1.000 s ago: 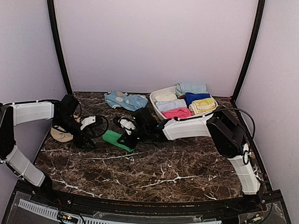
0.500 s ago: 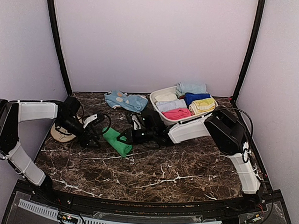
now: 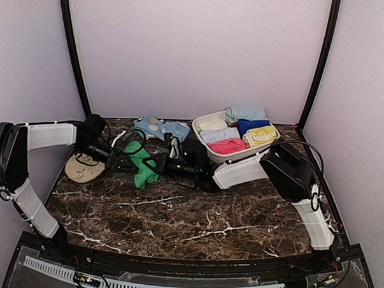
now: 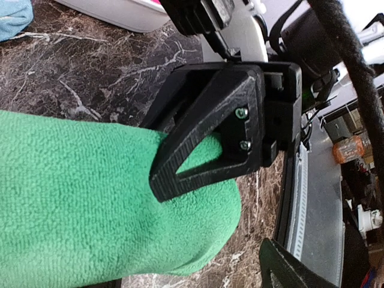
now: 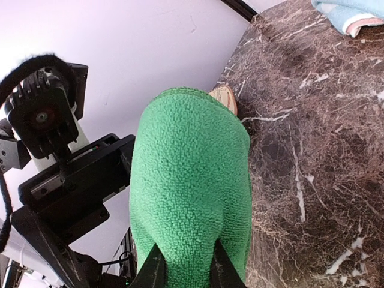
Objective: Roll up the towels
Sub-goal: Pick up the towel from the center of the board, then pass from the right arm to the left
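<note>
The bright green towel (image 3: 140, 167) is a thick rolled bundle, held above the marble table between both arms. My right gripper (image 3: 158, 163) is shut on one end of it; in the right wrist view its fingers (image 5: 151, 271) pinch the green towel (image 5: 192, 180). In the left wrist view the towel (image 4: 90, 198) fills the lower left, with the right gripper's black finger (image 4: 204, 138) pressed on it. My left gripper (image 3: 125, 160) stands open around the towel's other end; its fingertip (image 4: 288, 267) is apart from the cloth. The pale lime-yellow swirl towel does not show.
A tan oval disc (image 3: 84, 169) lies at the left, under the left arm. A light blue spotted cloth (image 3: 161, 128) lies at the back. A white basket (image 3: 197, 126) with several rolled cloths stands at the back right.
My right gripper and the green towel have moved back and left, my left gripper back and slightly right. The towel lay low on the table and now stands raised, turned lengthwise front to back.
</note>
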### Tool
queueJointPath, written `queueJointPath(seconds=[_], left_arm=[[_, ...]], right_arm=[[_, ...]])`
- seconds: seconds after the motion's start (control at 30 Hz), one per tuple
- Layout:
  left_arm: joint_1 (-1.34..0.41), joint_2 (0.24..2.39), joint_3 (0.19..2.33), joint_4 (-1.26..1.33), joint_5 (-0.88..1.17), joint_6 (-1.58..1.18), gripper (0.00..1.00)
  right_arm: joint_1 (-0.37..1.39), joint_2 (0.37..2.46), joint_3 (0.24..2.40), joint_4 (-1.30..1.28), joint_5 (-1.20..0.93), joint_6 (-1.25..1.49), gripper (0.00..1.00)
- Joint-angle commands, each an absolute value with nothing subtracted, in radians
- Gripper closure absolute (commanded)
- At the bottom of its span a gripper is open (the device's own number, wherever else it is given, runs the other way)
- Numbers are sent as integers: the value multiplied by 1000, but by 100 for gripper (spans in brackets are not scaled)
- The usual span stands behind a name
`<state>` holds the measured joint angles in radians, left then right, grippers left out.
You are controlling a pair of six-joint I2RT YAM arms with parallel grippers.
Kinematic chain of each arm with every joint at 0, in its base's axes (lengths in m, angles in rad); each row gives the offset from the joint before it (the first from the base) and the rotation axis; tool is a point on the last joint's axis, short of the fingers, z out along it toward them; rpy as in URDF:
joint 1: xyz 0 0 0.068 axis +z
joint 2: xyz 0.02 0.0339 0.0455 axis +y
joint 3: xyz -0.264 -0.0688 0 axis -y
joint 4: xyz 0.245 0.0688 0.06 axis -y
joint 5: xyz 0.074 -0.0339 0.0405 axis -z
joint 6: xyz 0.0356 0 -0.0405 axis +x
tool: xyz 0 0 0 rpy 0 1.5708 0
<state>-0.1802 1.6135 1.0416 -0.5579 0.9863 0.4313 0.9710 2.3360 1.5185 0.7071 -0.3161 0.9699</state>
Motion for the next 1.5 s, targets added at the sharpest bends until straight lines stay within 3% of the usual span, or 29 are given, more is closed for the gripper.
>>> queueJointPath(seconds=[0.0, 0.17, 0.3, 0.47, 0.87, 1.07, 1.17, 1.3, 1.37, 1.43, 1.47], left_arm=[[-167, 1597, 1115, -592, 1076, 355, 19], [-140, 1559, 1116, -658, 1024, 395, 18], [-109, 1542, 1098, -597, 1098, 309, 16], [-107, 1549, 1106, -520, 1121, 205, 1], [-101, 1551, 1109, -458, 1220, 104, 2], [-85, 1530, 1091, -382, 1315, 43, 17], [-77, 1529, 1093, -368, 1365, 38, 29], [-76, 1536, 1099, -371, 1444, 65, 62], [-76, 1540, 1115, -405, 1486, 104, 75], [-76, 1551, 1152, -527, 1512, 199, 84], [-76, 1558, 1183, -602, 1520, 265, 86]], right_arm=[[990, 2260, 1515, 775, -254, 926, 100], [970, 2209, 1451, 802, -226, 897, 100], [979, 2223, 1494, 796, -238, 890, 100], [1001, 2229, 1515, 834, -219, 894, 100], [1052, 2303, 1616, 886, -257, 925, 100], [1061, 2338, 1636, 903, -290, 969, 100], [1065, 2347, 1633, 907, -310, 985, 100], [1066, 2377, 1648, 965, -386, 1038, 100], [1061, 2386, 1643, 1021, -441, 1072, 90], [1044, 2379, 1603, 1117, -491, 1129, 71], [1031, 2376, 1585, 1164, -535, 1149, 55]])
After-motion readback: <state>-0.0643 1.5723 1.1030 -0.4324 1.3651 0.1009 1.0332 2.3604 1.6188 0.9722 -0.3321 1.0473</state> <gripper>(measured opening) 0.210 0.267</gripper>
